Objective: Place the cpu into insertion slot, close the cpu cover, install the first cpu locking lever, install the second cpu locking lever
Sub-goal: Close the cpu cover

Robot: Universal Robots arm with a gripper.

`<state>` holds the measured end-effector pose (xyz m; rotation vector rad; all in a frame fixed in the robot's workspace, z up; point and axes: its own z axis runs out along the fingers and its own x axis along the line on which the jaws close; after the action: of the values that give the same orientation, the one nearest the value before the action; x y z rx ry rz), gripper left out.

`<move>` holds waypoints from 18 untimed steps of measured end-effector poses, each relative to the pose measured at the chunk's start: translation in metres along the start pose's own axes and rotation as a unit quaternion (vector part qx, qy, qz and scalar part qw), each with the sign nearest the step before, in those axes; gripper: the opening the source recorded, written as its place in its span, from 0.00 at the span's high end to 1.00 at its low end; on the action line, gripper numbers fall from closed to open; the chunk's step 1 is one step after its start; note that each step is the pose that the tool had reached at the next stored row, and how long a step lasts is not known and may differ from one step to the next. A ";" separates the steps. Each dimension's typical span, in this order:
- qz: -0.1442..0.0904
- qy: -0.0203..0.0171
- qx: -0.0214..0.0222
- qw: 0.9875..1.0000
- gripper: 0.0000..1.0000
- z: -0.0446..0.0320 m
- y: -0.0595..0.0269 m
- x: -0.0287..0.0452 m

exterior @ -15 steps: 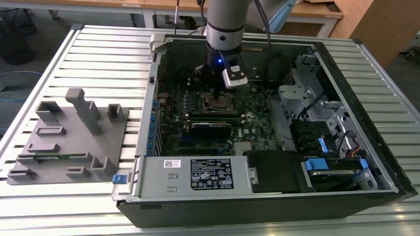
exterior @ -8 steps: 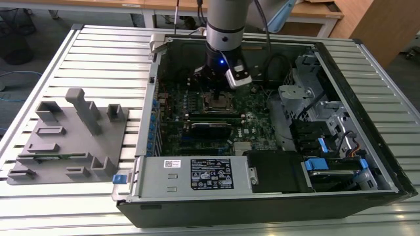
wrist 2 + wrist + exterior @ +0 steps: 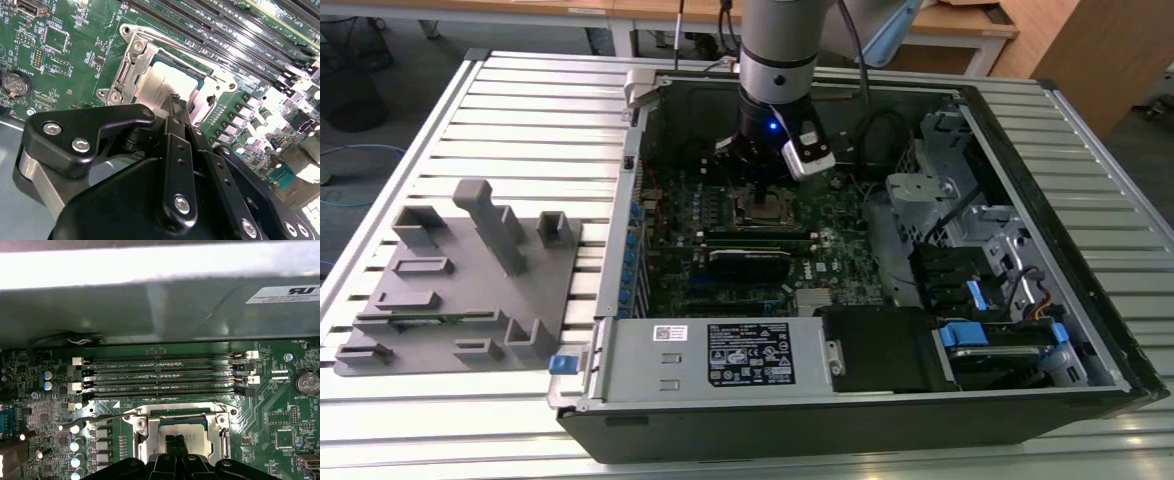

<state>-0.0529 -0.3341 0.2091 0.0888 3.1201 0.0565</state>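
The cpu [image 3: 156,82], with its silver-grey top, lies in the insertion slot [image 3: 770,212] on the green motherboard. The cpu cover [image 3: 127,67], a silvery metal frame, lies around it and looks lowered; it is also seen as the cpu cover [image 3: 142,432] in the first wrist view. My gripper [image 3: 175,100] is shut, its black fingertips together right over the cpu's top with nothing between them. In the first wrist view the fingers [image 3: 170,444] stand over the cpu [image 3: 187,427]. A thin metal locking lever [image 3: 95,417] sticks out sideways from the socket.
Long black memory slots [image 3: 165,375] run beside the socket, and a coin battery [image 3: 306,382] sits nearby. The case wall [image 3: 160,310] rises behind. A power supply [image 3: 720,355] and drive bays [image 3: 987,290] crowd the case. A grey fixture tray [image 3: 454,280] lies at the exterior view's left.
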 end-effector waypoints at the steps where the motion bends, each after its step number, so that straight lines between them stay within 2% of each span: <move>1: 0.000 0.000 0.000 1.000 0.90 0.0000 0.0000 0.0000; 5: 0.000 0.000 0.000 1.000 0.90 0.0001 0.0000 -0.0009; 10: 0.000 0.000 0.000 1.000 0.90 0.0005 0.0003 -0.0069; 18: -0.001 0.000 0.000 1.000 0.90 0.0015 -0.0040 -0.0074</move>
<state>-0.0457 -0.3384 0.2076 0.0867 3.1201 0.0568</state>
